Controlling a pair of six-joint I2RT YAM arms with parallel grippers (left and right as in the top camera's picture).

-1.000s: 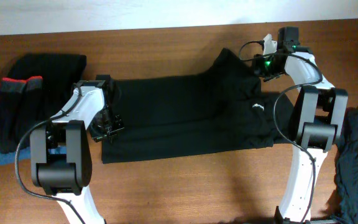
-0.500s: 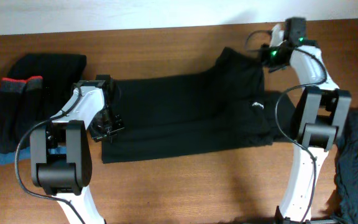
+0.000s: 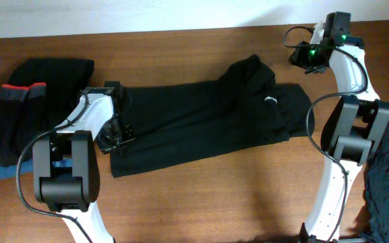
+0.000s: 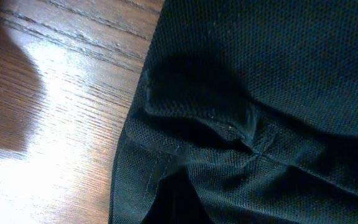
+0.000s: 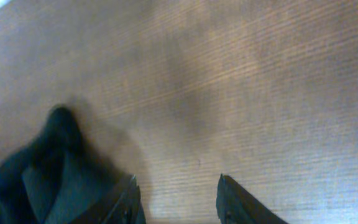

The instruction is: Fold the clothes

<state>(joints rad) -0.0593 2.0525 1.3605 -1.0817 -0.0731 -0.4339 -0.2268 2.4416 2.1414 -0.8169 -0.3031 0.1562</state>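
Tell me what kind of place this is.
Probably an indoor clothes-folding test bench: wooden table by a white wall, long black garment spread out, folded clothes stacked at one end.

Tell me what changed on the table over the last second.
The right gripper opened, let go of the black garment and pulled back toward the far right corner; the garment's right end slumped leftward, its white logo shifting with it. The left gripper stayed shut on the garment's left edge. The folded stack and the dark pile did not move.
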